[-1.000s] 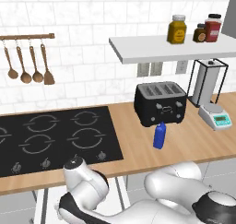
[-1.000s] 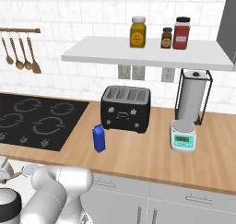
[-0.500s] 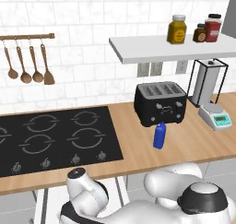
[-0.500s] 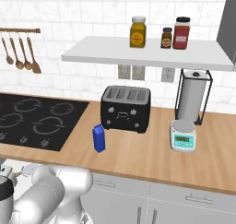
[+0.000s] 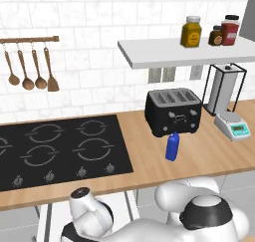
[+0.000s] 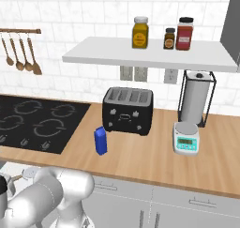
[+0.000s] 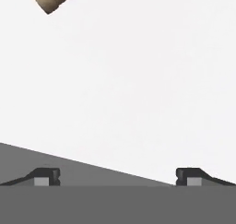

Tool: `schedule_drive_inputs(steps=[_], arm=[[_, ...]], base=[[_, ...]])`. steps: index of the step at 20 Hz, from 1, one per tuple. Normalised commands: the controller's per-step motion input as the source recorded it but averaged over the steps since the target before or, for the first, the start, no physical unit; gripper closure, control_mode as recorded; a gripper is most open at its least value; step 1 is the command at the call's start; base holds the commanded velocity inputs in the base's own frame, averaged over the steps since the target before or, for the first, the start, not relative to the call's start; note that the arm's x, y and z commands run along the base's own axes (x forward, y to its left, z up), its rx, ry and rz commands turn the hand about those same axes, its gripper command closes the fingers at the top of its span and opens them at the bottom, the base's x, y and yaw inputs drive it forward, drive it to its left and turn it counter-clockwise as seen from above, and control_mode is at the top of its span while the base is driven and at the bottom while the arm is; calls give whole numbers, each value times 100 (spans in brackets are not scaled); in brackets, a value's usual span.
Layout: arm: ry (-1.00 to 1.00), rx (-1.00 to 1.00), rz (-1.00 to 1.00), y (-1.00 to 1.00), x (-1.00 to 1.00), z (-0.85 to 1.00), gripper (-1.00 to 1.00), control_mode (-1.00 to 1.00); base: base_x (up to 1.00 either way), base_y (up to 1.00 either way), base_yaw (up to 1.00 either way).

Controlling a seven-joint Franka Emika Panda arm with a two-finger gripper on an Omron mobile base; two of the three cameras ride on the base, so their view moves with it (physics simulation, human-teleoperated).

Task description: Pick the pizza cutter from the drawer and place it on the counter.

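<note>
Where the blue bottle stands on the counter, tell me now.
The blue bottle stands upright on the wooden counter, just in front of the black toaster and right of the cooktop.

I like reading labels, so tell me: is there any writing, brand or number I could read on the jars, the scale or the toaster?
No text can be read.
Yellow jar: plain label.
Red jar: no legible print.
Scale: display too blurred.
Toaster: only small pale marks, unreadable.

white tiled wall (image 5: 99,17), white wall shelf (image 6: 145,58), grey cabinet fronts (image 6: 187,208) below.
</note>
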Motion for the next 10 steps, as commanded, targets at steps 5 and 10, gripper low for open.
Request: schedule_drive_inputs(steps=[5, 10], arm=[[6, 0, 0, 17, -39, -10, -100, -100], [6, 0, -5, 9, -82, 0, -100, -100]], base=[[0, 0, 0], [0, 0, 0]])
